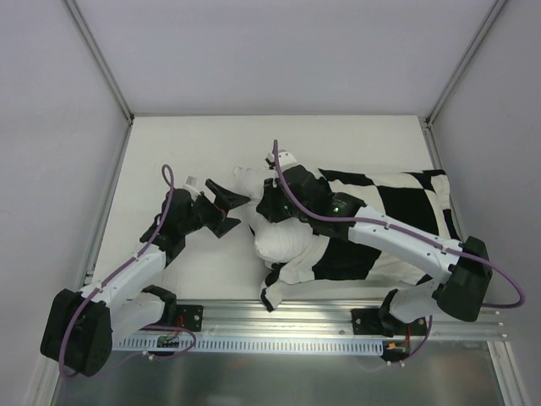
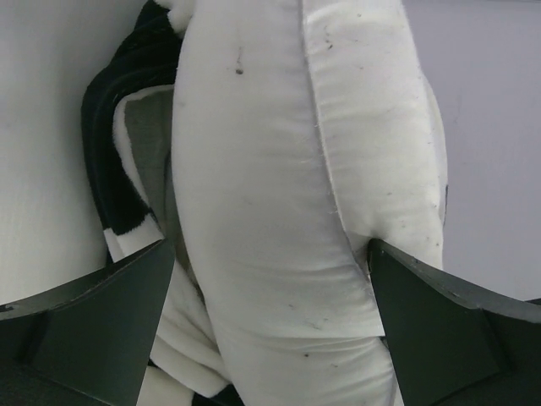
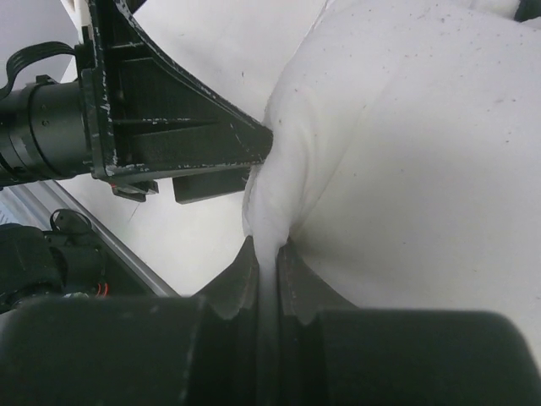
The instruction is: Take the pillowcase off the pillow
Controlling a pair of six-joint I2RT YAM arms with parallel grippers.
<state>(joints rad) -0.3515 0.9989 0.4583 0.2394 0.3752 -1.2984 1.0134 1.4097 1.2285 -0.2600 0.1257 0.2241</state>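
The plain white pillow lies across the table, its left end bulging out of the black-and-cream checkered pillowcase, which covers its right part. My right gripper is shut on a pinched fold of the pillow, and the white fabric runs down between its jaws. My left gripper stands open at the exposed end. Its two dark fingers straddle the pillow without closing on it. A black and white edge of the pillowcase shows behind the pillow on the left.
One finger of the left gripper touches the pillow beside my right jaws. The white table has metal frame posts at its back corners. A slotted rail runs along the near edge.
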